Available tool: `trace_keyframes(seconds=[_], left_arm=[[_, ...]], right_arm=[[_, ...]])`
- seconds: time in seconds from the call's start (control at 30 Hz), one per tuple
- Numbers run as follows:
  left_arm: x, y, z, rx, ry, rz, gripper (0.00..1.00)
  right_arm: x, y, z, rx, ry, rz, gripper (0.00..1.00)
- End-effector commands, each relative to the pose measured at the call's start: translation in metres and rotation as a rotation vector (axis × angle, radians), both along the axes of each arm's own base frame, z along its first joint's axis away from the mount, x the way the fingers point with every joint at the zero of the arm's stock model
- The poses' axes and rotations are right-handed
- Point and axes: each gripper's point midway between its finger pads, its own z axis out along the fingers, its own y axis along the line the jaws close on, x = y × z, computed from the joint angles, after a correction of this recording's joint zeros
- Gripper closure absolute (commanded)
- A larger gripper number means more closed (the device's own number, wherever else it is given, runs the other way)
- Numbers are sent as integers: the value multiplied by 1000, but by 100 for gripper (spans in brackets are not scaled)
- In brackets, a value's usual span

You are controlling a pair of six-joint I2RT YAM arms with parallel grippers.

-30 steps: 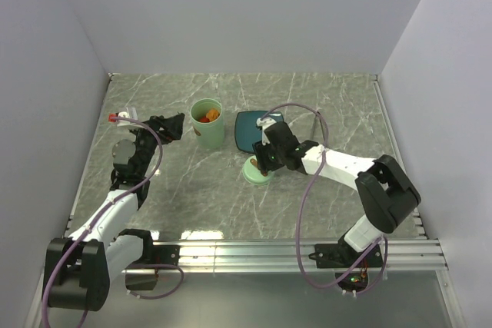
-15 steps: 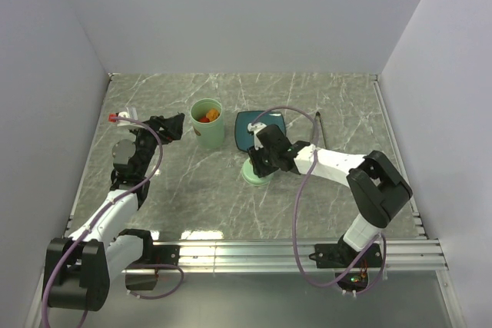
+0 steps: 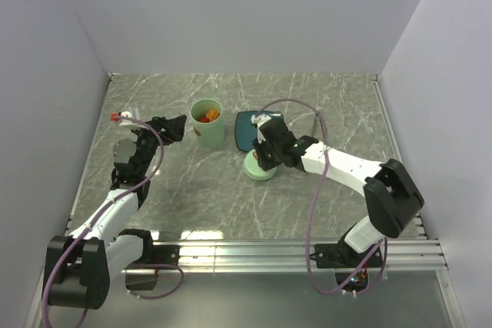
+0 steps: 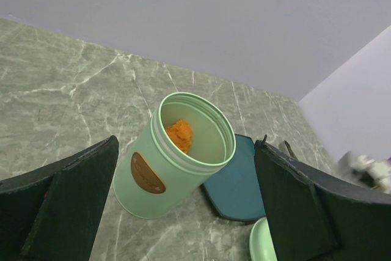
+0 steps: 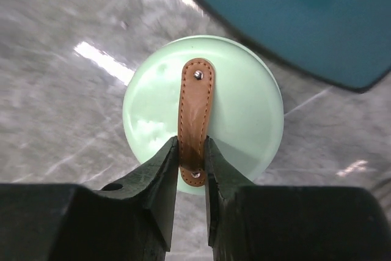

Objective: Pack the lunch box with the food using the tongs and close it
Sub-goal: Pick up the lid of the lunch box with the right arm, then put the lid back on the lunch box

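Both arms are built of glossy white link shells joined by bulky matte black joint housings, with black bases bolted to a ribbed silver rail at the near edge of the desk. A mauve cable loops along each arm. The left claw (image 4: 183,212) and right claw (image 5: 191,181) have thick, flat, matte black fingers (image 5: 156,178).

Lunch box (image 4: 177,169) mint green, brown label; lid (image 5: 244,108) same green, tan strap; plate (image 5: 305,16) dark teal; table (image 3: 192,197) grey-green marble.

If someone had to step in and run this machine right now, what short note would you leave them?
Right gripper: shut on the lid's brown strap; lid on the table beside the teal plate.
Left gripper: open, empty, facing the lunch box.
Done: food is in the open lunch box; plate looks bare.
Left: carry the lid over and close the lunch box.
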Motion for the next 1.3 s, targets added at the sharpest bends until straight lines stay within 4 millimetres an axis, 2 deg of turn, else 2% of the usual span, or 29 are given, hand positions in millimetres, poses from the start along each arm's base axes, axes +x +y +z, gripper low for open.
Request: trace_keyframes(seconds=[0.0,0.03,0.07,0.17,0.2,0.23,0.27,0.3,0.33,0.37,0.4,0.43,0.47,0.5,0.53,0.57,0.6,0.7,0.73,0.8,1.03,1.17,1.2,1.27], left_arm=[[2,-2,30,14,-92,-16,1],[1,-2,30,12,-91,-15,1],[1,-1,30,10,-89,-9,1],[4,4,28,1,-69,23,1],[5,6,27,-1,-62,34,1],[7,10,27,-5,-57,54,1],[8,12,24,-9,-42,68,1],[9,14,23,-12,-37,83,0],[9,15,23,-14,-35,89,0],[10,16,22,-13,-34,95,1],[10,17,22,-15,-32,96,1],[10,17,22,-16,-32,101,0],[10,19,21,-16,-30,108,1],[10,19,22,-18,-30,110,0],[11,19,21,-18,-29,110,1],[11,19,21,-19,-27,110,1],[12,19,20,-19,-25,110,1],[13,19,20,-19,-22,110,1],[13,19,20,-20,-22,111,1],[13,19,19,-19,-20,108,1],[18,11,17,-16,-22,70,0],[29,5,10,-10,-7,39,1],[34,4,3,-12,9,31,1],[41,4,4,-21,-10,36,0]], right_arm=[[30,20,93,129,-208,-7,88],[33,22,107,143,-237,6,88],[39,29,129,175,-275,16,88],[46,45,154,212,-310,79,88],[56,54,168,219,-333,96,88],[62,59,174,221,-340,103,88],[70,69,199,256,-373,120,88],[77,77,186,225,-341,140,88],[81,83,188,229,-341,153,88],[87,93,207,256,-354,174,88],[95,103,190,234,-320,193,88],[100,109,190,237,-314,201,88],[109,117,208,261,-342,206,88],[112,126,186,238,-287,223,88],[116,131,185,239,-278,230,88],[120,136,195,251,-282,236,88],[125,143,179,238,-249,245,88],[134,153,173,225,-242,278,88],[137,156,178,235,-251,280,88],[139,158,171,232,-236,285,88],[144,161,170,251,-232,291,86],[148,167,161,249,-217,300,85],[149,168,161,252,-217,302,85],[150,171,160,254,-218,305,85]])
